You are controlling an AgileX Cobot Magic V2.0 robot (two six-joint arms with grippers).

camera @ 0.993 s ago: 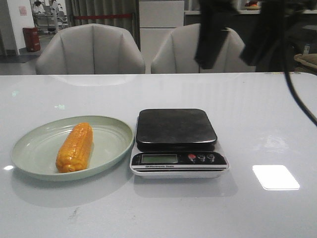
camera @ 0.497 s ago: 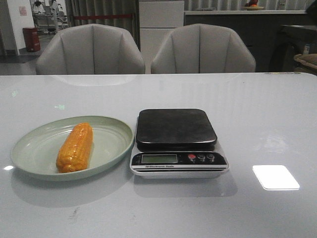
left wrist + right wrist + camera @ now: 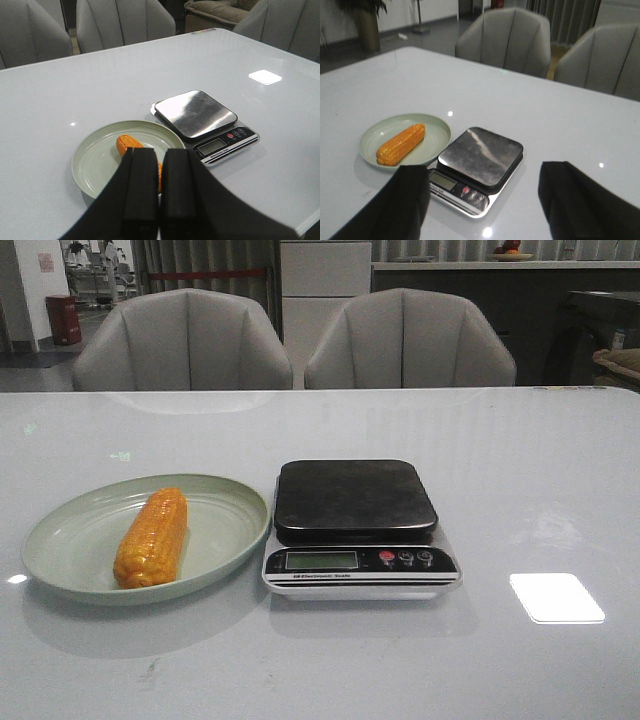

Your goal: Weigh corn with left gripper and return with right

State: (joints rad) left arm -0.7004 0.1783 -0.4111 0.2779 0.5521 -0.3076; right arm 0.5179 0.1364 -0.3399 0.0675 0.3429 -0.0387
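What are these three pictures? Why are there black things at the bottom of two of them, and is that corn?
It's a robot with two arms, and each arm ends in a pincher called a gripper. One picture looks forward over the white table. The other two come from little cameras on the robot's wrists, so the black things are its own fingers. The left gripper is shut, with nothing in it. The right gripper is wide open, also holding nothing. Yes, that's corn, lying on a pale green plate. Beside the plate sits a kitchen scale with a dark top and nothing on it.
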